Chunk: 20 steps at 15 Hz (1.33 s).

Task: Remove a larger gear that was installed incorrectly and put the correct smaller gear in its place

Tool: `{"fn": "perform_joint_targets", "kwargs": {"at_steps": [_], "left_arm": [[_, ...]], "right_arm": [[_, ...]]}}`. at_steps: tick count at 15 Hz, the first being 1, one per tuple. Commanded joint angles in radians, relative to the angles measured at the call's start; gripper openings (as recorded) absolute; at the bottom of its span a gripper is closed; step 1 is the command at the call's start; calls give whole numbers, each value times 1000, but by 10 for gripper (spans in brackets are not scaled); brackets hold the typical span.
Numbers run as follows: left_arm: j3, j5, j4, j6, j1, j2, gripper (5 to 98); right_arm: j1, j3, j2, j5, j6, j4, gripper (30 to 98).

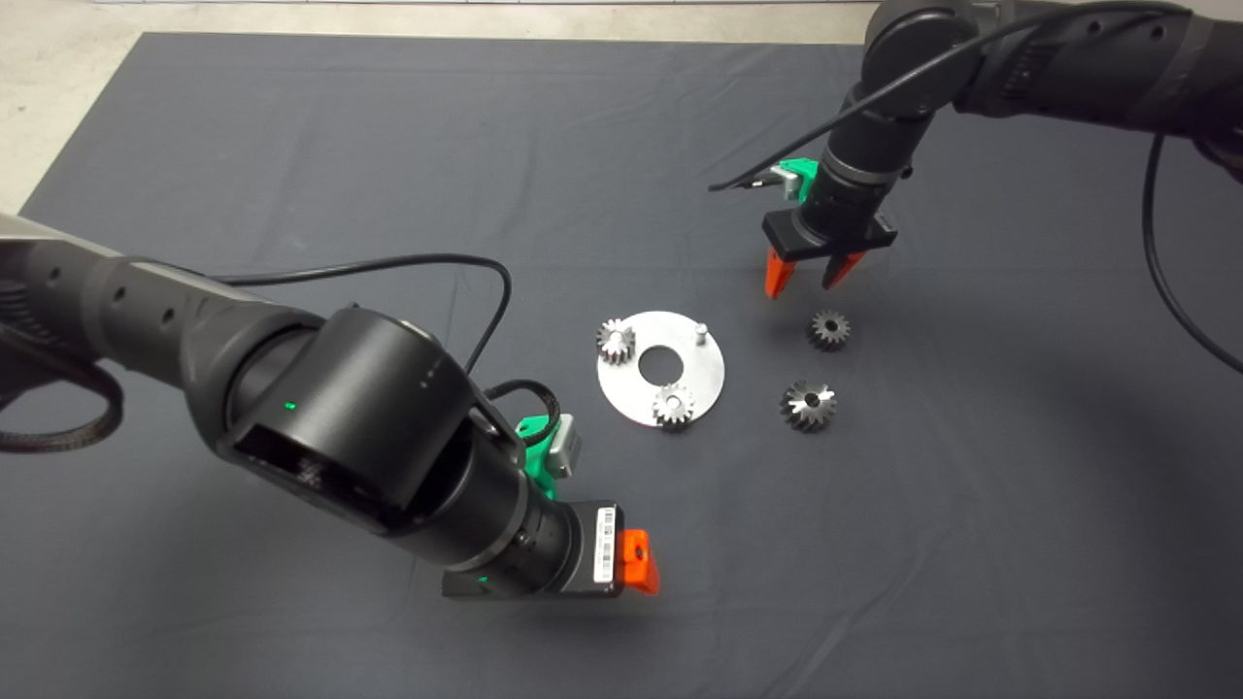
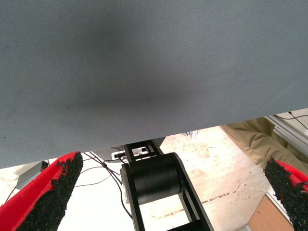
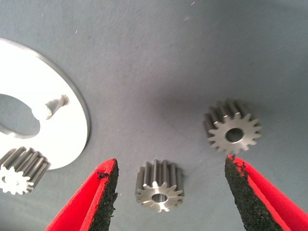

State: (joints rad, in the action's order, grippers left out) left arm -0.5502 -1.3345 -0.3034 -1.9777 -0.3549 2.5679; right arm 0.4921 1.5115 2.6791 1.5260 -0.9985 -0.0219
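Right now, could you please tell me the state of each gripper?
Left gripper: jaws open, holding nothing, low over the mat's near side.
Right gripper: jaws open, empty, above the smaller gear.

The right arm reaches in from the upper right with its wrist pointing down and the right gripper [image 1: 810, 275] spread open, while the left arm lies low across the lower left, the left gripper [image 2: 178, 192] also spread open.

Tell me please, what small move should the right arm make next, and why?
Probably lower the right gripper, jaws open, around the smaller gear close beside it: the larger gear already lies on the mat and the pin on the plate is bare. The left gripper idles.
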Motion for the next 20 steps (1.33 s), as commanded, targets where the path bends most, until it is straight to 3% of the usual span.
{"fn": "perform_joint_targets", "kwargs": {"at_steps": [1,3,6,9,16,20], "left_arm": [[3,1,9,-1,-15,-1,979],[3,1,9,-1,-15,-1,979],[7,1,9,-1,-15,-2,979],[6,1,9,-1,-15,-1,979],[3,1,9,-1,-15,-1,979],[3,1,9,-1,-16,-1,979]], "right_arm": [[-6,-2,-23,128,15,56,591],[-29,-48,-51,125,8,50,591],[-55,-75,-74,123,11,-28,591],[-53,-87,-89,123,14,-75,591],[-53,-5,-86,125,73,-96,591],[-53,18,-72,125,78,-89,591]]}}
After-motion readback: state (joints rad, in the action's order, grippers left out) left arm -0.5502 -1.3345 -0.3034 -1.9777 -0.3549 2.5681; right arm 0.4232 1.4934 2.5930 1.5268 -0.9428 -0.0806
